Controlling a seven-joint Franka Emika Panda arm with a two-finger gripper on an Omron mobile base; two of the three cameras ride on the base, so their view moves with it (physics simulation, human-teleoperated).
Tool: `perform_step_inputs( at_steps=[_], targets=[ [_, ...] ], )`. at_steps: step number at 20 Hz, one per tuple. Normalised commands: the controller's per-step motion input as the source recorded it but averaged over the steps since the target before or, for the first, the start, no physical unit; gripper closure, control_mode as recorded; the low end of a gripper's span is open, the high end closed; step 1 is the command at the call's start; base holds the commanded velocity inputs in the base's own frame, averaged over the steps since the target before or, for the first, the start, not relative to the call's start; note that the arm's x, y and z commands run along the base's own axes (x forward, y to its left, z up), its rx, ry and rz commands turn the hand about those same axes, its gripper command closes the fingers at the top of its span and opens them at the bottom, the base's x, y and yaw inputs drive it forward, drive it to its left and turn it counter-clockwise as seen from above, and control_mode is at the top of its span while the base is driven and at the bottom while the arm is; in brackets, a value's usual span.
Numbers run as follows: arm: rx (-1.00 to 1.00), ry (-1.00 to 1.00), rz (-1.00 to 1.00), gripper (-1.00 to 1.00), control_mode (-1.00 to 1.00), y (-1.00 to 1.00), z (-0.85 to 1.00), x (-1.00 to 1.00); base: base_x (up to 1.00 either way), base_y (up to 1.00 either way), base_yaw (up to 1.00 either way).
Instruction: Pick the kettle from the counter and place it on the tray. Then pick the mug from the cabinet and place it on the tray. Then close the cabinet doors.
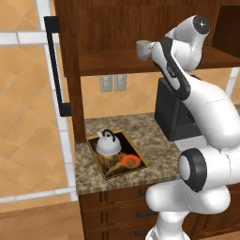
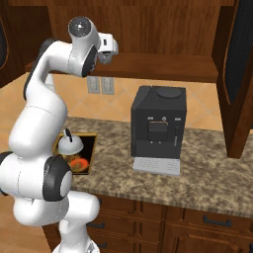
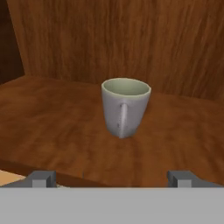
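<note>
The grey-beige mug (image 3: 125,107) stands upright on the cabinet shelf (image 3: 57,127), its handle turned toward the hand camera; from the left base it shows as the mug (image 1: 143,49) beside the arm. My gripper (image 3: 111,178) is open, its fingertips (image 3: 41,178) wide apart at the shelf's front edge, a short way from the mug and not touching it. The white hand (image 2: 109,47) is raised to shelf height. The silvery kettle (image 1: 108,143) sits on the gold-rimmed tray (image 1: 110,165) on the counter (image 1: 140,126); it also appears as the kettle (image 2: 69,144).
A black coffee machine (image 2: 159,126) stands on the counter right of the tray. Both cabinet doors are swung open: the left door's black bar handle (image 1: 56,65) and the right door (image 2: 242,64). Two wall outlets (image 1: 113,83) sit under the shelf. Drawers (image 1: 119,211) lie below the counter.
</note>
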Motion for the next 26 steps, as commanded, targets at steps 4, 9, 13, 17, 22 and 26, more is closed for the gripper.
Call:
perform_step_inputs(
  at_steps=[4, 9, 13, 17, 22, 26],
  targets=[
    [0.09, 0.00, 0.01, -1.00, -1.00, 0.00, -0.09, 0.49, 0.00, 0.00, 0.00],
    [0.06, 0.00, 0.00, -1.00, -1.00, 0.01, -0.16, 0.44, 0.00, 0.00, 0.00],
    [0.03, 0.00, 0.00, -1.00, -1.00, 0.00, -0.13, 0.42, 0.00, 0.00, 0.00],
    [0.02, 0.01, 0.00, -1.00, -1.00, 0.04, -0.12, 0.31, 0.00, 0.00, 0.00],
    [0.00, 0.03, 0.00, -1.00, -1.00, 0.09, -0.07, 0.34, 0.00, 0.00, 0.00],
    [0.00, 0.05, 0.00, -1.00, -1.00, 0.04, -0.05, 0.35, 0.00, 0.00, 0.00]
  ],
)
